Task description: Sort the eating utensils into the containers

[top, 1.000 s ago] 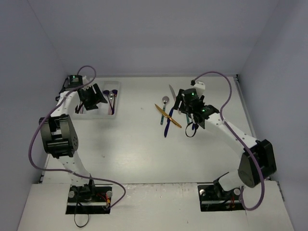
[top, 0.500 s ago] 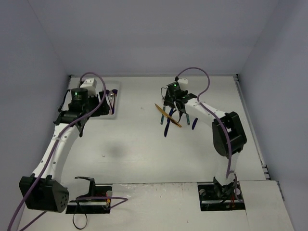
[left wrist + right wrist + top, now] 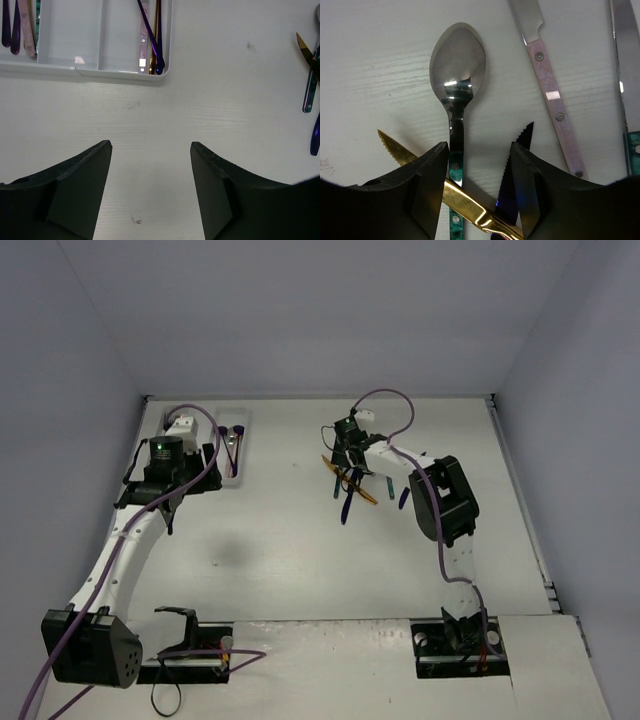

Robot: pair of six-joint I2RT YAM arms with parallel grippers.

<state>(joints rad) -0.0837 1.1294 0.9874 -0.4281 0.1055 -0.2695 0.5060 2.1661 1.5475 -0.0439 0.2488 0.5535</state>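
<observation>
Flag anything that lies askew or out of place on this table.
The loose utensils right of centre lie tangled: the gold knife crosses over the teal-handled spoon at its handle, with the dark blue knife slanting beside it. Nothing looks damaged or spilled. Those in the tray lie roughly lengthwise.

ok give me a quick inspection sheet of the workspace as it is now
surface: white table, faint marks
job's things: white tray holds several utensils; spoon, gold knife, pink-handled knife, dark blue knife loose on the table
clutter: nothing seen
claws: left claw open over bare table near tray; right claw open, straddling spoon handle and gold knife
cables: purple cables loop over each arm
surroundings: plain walls
</observation>
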